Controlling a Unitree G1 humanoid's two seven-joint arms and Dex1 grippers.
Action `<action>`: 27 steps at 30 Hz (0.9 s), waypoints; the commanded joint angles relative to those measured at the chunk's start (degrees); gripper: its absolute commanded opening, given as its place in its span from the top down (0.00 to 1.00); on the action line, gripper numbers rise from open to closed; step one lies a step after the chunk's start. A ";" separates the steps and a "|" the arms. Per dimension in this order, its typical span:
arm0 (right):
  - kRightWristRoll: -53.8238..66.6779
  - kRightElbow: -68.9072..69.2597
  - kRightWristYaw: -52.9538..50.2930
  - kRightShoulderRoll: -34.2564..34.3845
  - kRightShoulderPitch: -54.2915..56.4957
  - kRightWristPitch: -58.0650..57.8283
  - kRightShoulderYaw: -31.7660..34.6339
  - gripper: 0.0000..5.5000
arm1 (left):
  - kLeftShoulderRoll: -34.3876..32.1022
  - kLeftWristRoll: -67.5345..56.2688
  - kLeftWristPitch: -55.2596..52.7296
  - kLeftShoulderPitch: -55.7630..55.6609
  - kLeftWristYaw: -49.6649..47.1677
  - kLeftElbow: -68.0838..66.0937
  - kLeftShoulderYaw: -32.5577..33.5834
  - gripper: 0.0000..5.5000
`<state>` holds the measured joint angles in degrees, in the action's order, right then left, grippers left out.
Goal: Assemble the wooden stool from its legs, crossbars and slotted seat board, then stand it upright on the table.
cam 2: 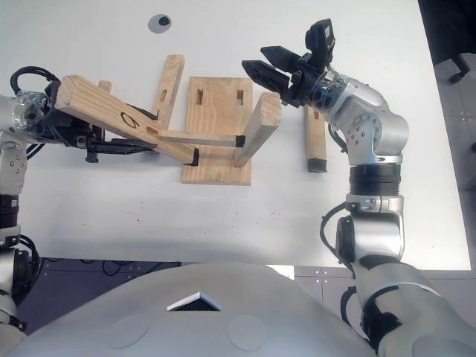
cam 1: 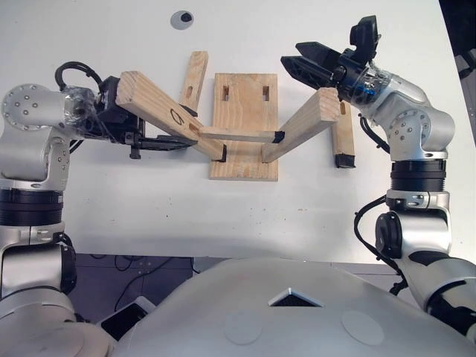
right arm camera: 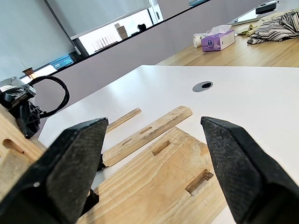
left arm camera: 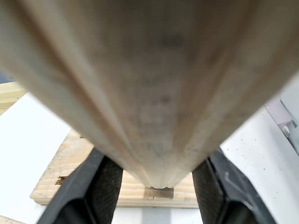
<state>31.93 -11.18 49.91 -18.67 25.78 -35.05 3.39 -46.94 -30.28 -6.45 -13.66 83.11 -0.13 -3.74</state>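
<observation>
The slotted seat board (cam 1: 244,104) lies flat at the table's middle. My left gripper (cam 1: 182,125) is shut on a wooden leg (cam 1: 152,100) held slanting above the board's left side; in the left wrist view that leg (left arm camera: 149,93) sits between both fingers (left arm camera: 96,186). A crossbar (cam 1: 238,135) runs from this leg to a second leg (cam 1: 305,125) that leans over the board's right side. My right gripper (cam 1: 299,63) is open just beyond the top of the leaning leg, holding nothing; the right wrist view has its fingers (right arm camera: 70,172) spread wide over the board (right arm camera: 159,186).
One loose leg (cam 1: 195,78) lies flat left of the board's far end, another (cam 1: 343,137) lies to its right. A thin slat (right arm camera: 124,119) rests farther left. A grey round cap (cam 1: 181,19) sits in the tabletop at the back.
</observation>
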 commanded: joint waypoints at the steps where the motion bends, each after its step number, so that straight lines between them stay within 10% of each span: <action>1: -0.63 -0.15 -0.16 -0.28 0.09 0.33 -0.20 0.33 | -1.10 5.95 -0.56 1.33 -2.08 0.13 -2.30 0.63; 27: -1.37 -0.56 -0.33 -0.08 0.21 0.33 -0.81 0.33 | -1.20 19.47 -4.83 4.42 -9.67 -1.81 -18.77 0.63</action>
<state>30.93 -11.61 49.76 -18.65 25.65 -34.47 2.88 -47.63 -24.89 -8.47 -16.49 75.35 6.94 -11.76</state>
